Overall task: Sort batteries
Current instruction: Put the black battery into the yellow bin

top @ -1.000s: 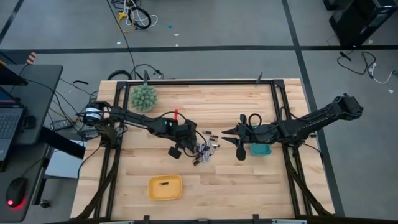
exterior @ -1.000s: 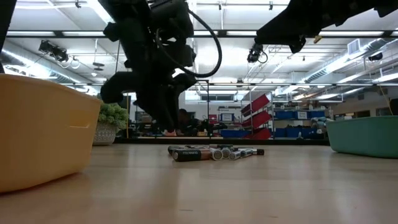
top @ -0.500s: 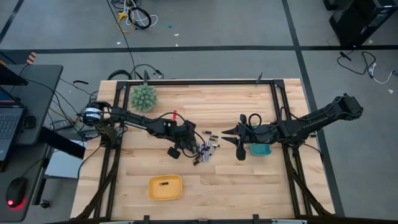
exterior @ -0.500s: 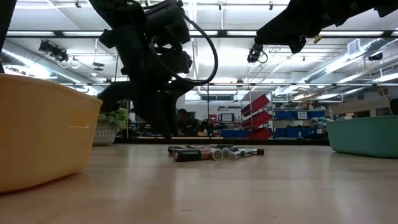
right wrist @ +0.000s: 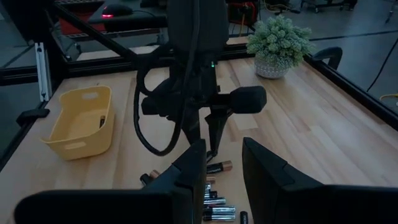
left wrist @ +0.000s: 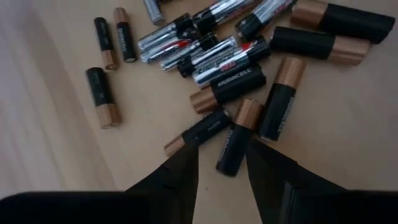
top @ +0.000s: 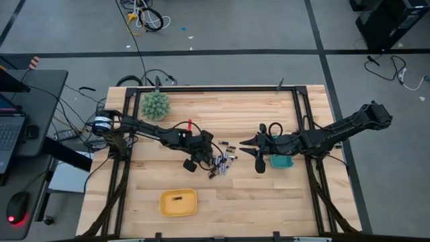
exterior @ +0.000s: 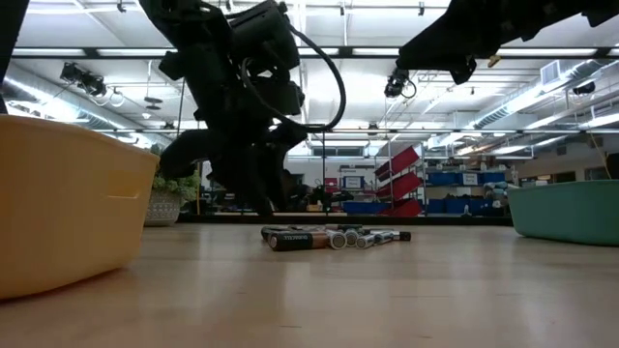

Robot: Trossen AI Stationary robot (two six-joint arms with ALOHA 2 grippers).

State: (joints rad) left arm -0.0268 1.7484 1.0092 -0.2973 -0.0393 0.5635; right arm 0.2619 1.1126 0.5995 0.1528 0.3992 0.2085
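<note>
While left gripper (left wrist: 222,163) stands open over batteries (left wrist: 230,68), pile edge cut off; right gripper (right wrist: 224,163) narrow, empty.

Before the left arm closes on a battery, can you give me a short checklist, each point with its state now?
1. Left gripper open, fingers apart: ok.
2. One black and copper battery lies between the fingers: ok.
3. That battery is free of its neighbours: not ok, other batteries lie close against it.
4. Yellow tray is within view and holds one cell: ok.
5. Right gripper is clear of the pile, beside the teal tray: ok.
6. Fingertips reach the table: cannot tell.
</note>
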